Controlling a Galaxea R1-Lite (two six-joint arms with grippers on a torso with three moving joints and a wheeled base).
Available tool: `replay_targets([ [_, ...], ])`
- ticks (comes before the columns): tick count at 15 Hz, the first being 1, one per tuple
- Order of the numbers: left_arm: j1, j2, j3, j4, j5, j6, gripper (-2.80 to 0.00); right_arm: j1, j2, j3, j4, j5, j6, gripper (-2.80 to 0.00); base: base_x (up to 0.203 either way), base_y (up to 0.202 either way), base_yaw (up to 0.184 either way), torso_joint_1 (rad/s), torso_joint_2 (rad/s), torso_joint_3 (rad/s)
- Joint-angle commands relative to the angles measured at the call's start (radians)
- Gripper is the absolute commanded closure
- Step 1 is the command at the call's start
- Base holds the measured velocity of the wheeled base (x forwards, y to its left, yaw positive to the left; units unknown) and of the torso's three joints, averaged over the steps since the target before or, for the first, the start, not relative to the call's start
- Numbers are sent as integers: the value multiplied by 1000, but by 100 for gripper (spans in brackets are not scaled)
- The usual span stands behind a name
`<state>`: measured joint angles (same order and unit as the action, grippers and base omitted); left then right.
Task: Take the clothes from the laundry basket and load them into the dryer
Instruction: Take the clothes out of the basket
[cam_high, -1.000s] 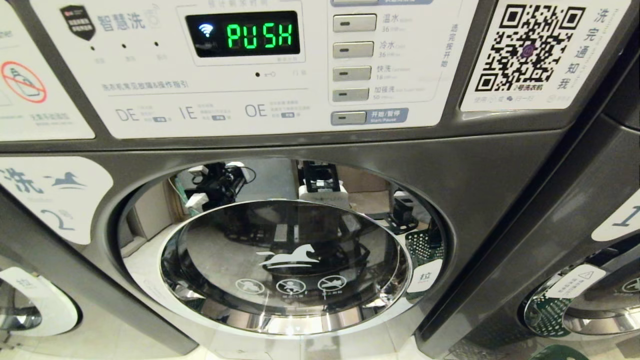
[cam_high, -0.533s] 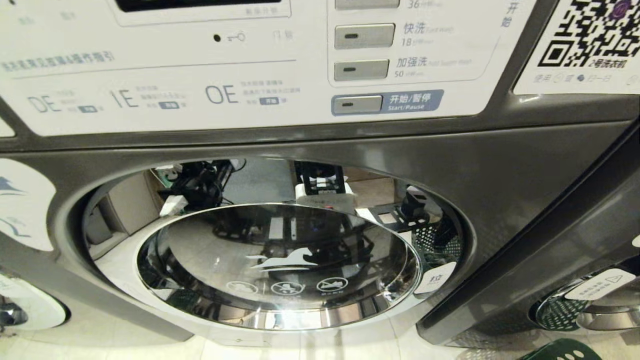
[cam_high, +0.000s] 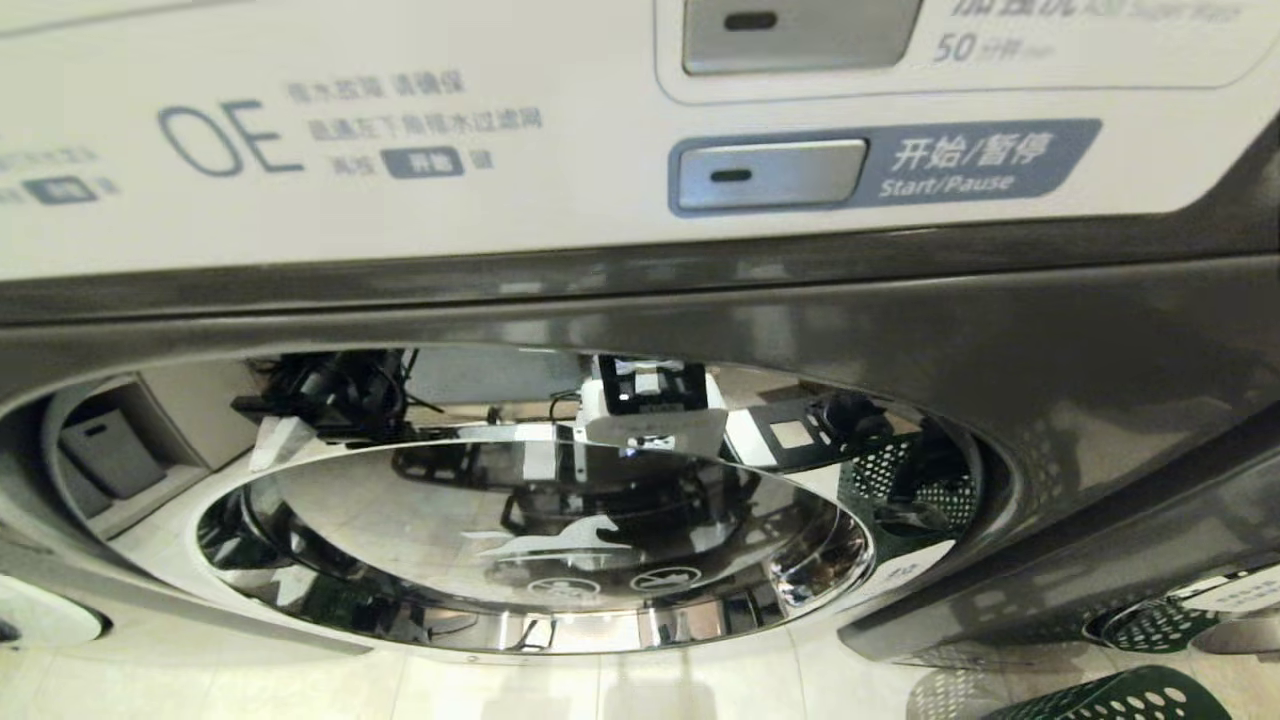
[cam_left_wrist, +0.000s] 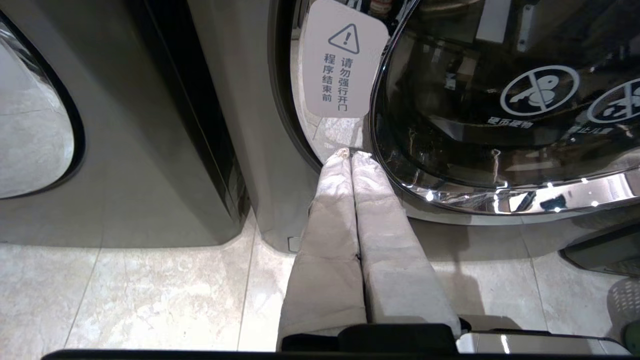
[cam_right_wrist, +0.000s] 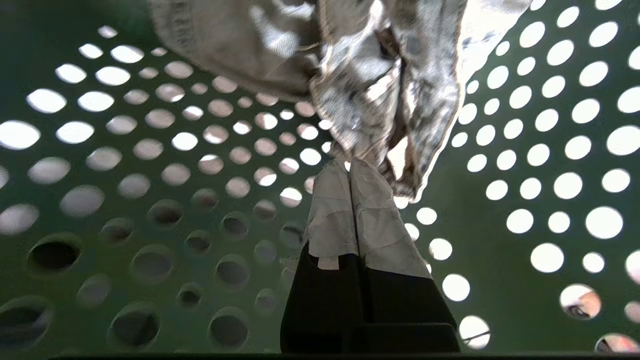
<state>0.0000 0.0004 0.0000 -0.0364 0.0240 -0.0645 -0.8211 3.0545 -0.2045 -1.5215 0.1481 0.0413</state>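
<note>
- Green perforated plastic is filling my right wrist view: my right gripper (cam_right_wrist: 350, 162) is sitting down inside the laundry basket (cam_right_wrist: 545, 165), with light showing through the round holes all around it.
- My right gripper's padded fingers (cam_right_wrist: 332, 200) are pressing together and pinching a fold of pale, mottled grey-and-white cloth, the clothes (cam_right_wrist: 365, 85), right at the fingertips.
- That cloth is bunching beyond the fingertips and lying against the basket wall.
- My left gripper (cam_left_wrist: 350, 155) is hanging low by the foot of the machines, its two white-wrapped fingers (cam_left_wrist: 330, 220) pressing together with nothing between them.
- Its fingertips are sitting just beside the chrome rim of a round door (cam_left_wrist: 505, 105), below a white warning label (cam_left_wrist: 342, 60) with a triangle and Chinese text; pale tiled floor (cam_left_wrist: 150, 295) is lying underneath.
- From my head, I am looking closely at the dark grey washing machine (cam_high: 1000, 330): its round door (cam_high: 540, 540) with the chrome ring is sitting closed, and the glass is reflecting my own body and arms.
- Above the door, the white control panel (cam_high: 400, 200) is showing a grey Start/Pause button (cam_high: 770, 175).
- A rim of the green basket (cam_high: 1110, 695) is peeking in at the lower right corner of the head view, on the tiled floor beside the washing machine.
</note>
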Motion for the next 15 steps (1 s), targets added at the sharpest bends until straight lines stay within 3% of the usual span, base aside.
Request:
replay_targets([
  [1,0,0,12,0,1,-1,0,-2,6,-17,-9,2,-1,0,0,0,0,-2,0,-198],
  [14,0,0,14,-7,1,-5,0,-7,9,-148,-9,7,-98,0,0,0,0,-1,-2,-193],
  [15,0,0,14,-7,1,-5,0,-7,9,-150,-9,8,-92,-280,0,0,0,-1,1,-102],
])
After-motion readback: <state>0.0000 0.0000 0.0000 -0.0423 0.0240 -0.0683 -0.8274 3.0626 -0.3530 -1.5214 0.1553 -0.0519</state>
